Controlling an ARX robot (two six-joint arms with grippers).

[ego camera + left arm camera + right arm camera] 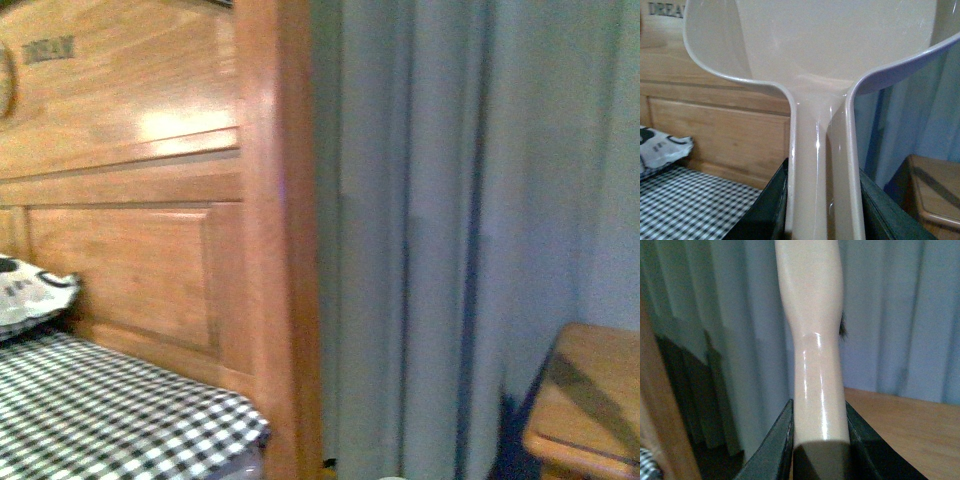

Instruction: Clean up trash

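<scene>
The crumpled white paper trash is not showing in any view. The left gripper (822,220) is clamping the handle of a cream plastic dustpan (840,40), and the right gripper (820,455) is gripping a glossy cream brush handle (812,315). With both tools facing the wooden headboard (150,250) and blue-grey curtain (450,200), a blind sweep is risking a knock or a missed wad.

Pillow (30,292) on bed (110,410); headboard (130,200) behind; curtain (450,230), table (590,400) right.
</scene>
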